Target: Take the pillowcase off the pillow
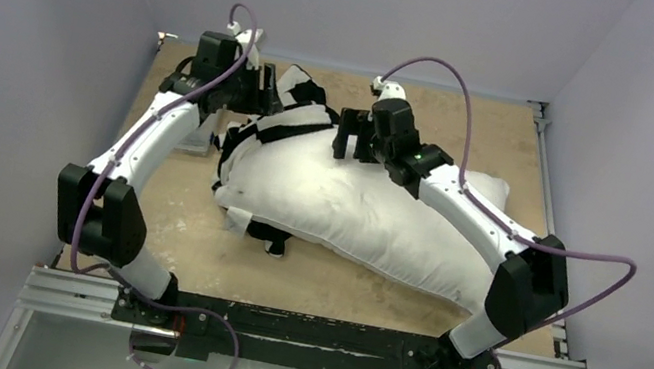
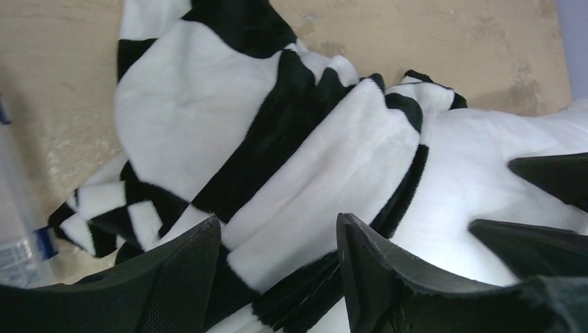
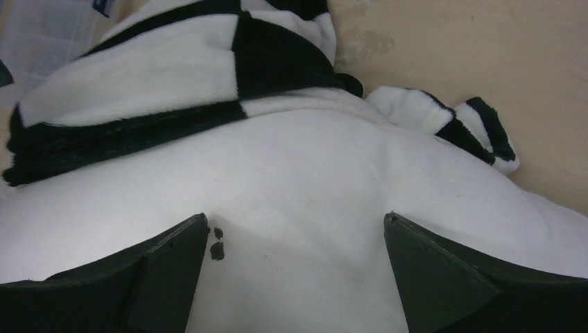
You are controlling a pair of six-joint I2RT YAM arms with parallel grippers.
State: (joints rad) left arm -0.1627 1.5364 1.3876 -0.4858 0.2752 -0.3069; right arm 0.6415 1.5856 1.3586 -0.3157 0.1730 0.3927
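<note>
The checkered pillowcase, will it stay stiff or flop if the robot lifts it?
Probably flop: the pillowcase lies bunched in soft folds against the pillow. It looks fuzzy, so likely not slippery, and light for its size.

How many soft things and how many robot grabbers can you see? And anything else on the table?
Soft things: 2, the pillow and the pillowcase
Grabbers: 2, the left gripper and the right gripper
Clear plastic container: 1
Total: 5

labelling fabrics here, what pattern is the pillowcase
Big black-and-white checkerboard squares on the pillowcase, clearest in the left wrist view.
</note>
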